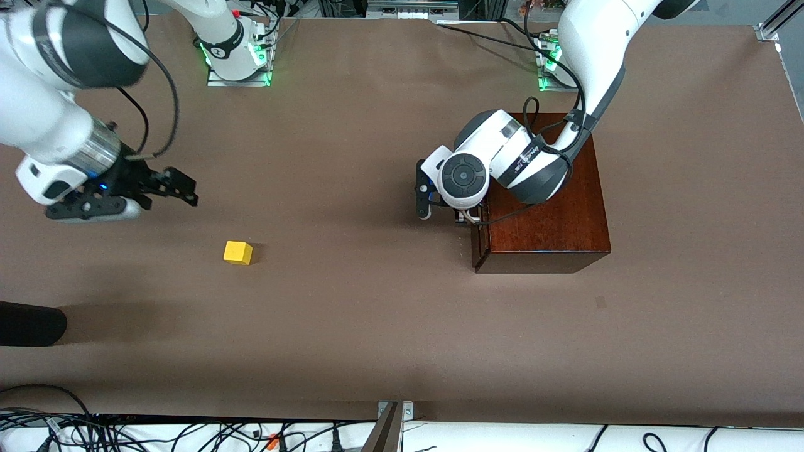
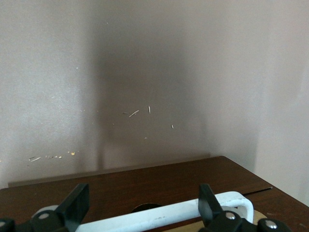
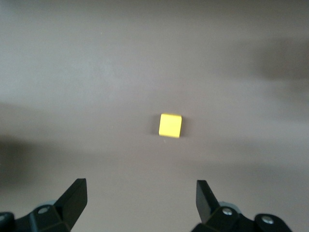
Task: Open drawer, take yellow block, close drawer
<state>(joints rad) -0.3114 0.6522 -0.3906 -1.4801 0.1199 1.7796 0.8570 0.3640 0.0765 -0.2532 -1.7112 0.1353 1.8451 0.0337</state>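
The yellow block (image 1: 238, 252) (image 3: 170, 125) lies on the bare brown table toward the right arm's end, well apart from the dark wooden box (image 1: 553, 213). My right gripper (image 1: 182, 186) (image 3: 140, 191) hangs open over the table beside the block, with nothing between its fingers. My left gripper (image 1: 470, 218) (image 2: 142, 195) is at the drawer (image 1: 480, 246) front, open, one finger (image 2: 77, 203) at each end of the white handle (image 2: 164, 216) without clamping it. The drawer front (image 2: 145, 183) sits nearly flush with the box; a thin pale strip shows beside the handle.
A black rounded object (image 1: 28, 323) pokes in at the table's edge toward the right arm's end, nearer the camera than the block. Cables (image 1: 188, 433) run along the near edge. The arm bases (image 1: 235, 59) stand at the back.
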